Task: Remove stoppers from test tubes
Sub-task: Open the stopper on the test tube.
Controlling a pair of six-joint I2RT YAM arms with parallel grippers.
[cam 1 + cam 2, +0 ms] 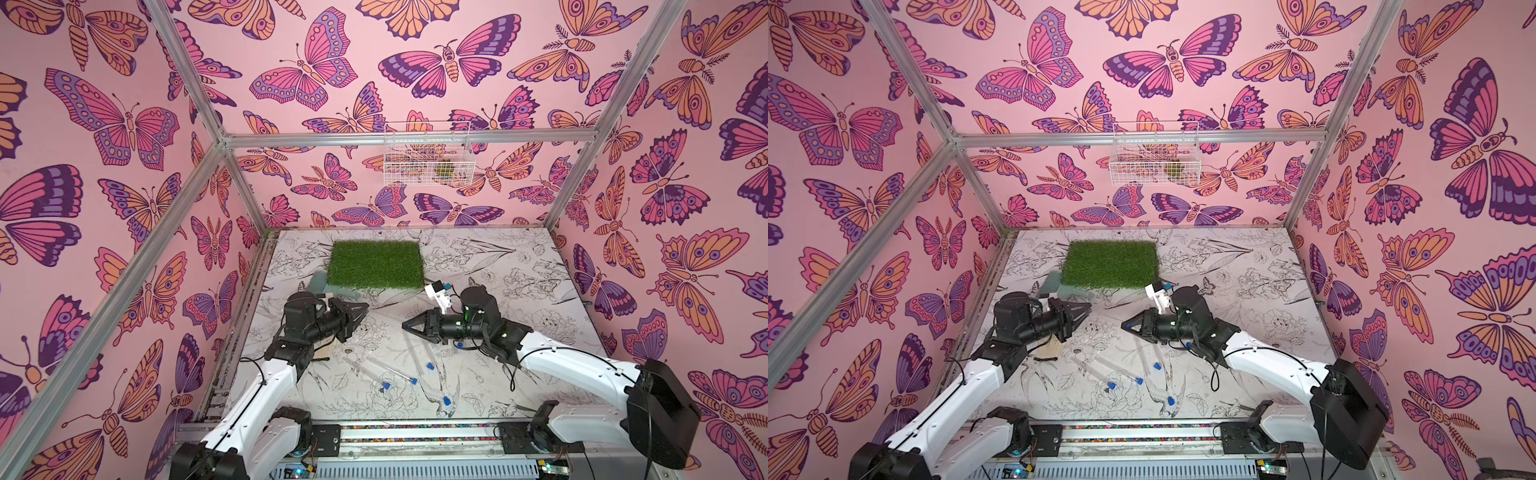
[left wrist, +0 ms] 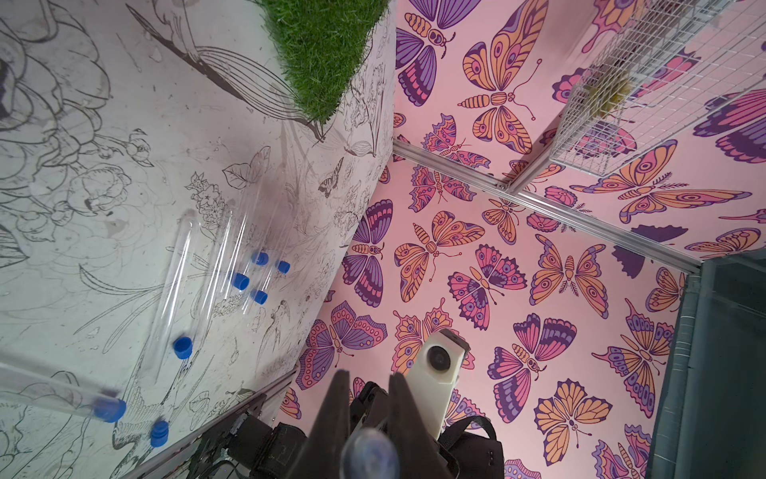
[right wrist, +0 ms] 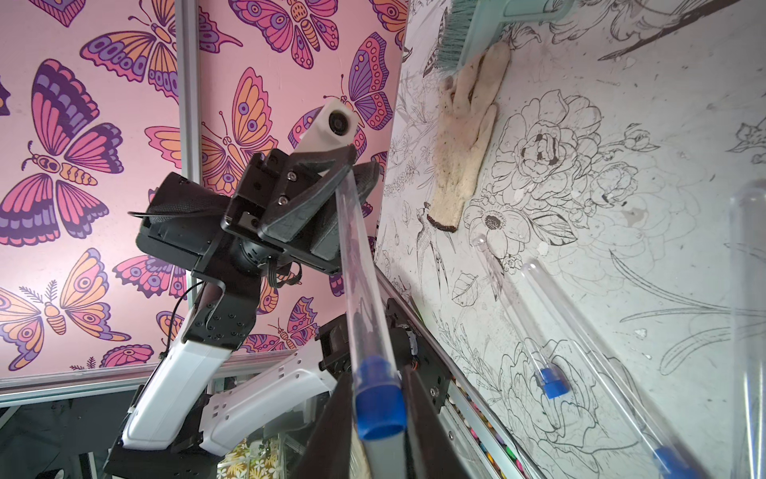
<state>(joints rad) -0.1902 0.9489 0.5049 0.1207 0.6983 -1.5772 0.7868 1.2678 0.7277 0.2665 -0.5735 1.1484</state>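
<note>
The left jaws pinch the rounded end of a test tube point(image 3: 352, 269) held over the bench point(image 1: 519, 270); the right jaws pinch its blue stopper point(image 3: 379, 398); other stoppered tubes point(image 1: 392, 369) lie on the bench below

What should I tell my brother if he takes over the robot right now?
Left hand: shut on the round end of one tube, held up off the table.
Right hand: closed on that tube's stopper, which is not out yet.
Table: at least four more tubes lie flat, blue stoppers in.
Done: a loose stopper lies near the table's front edge.
Left: pull this stopper out, then do the other tubes.
</note>
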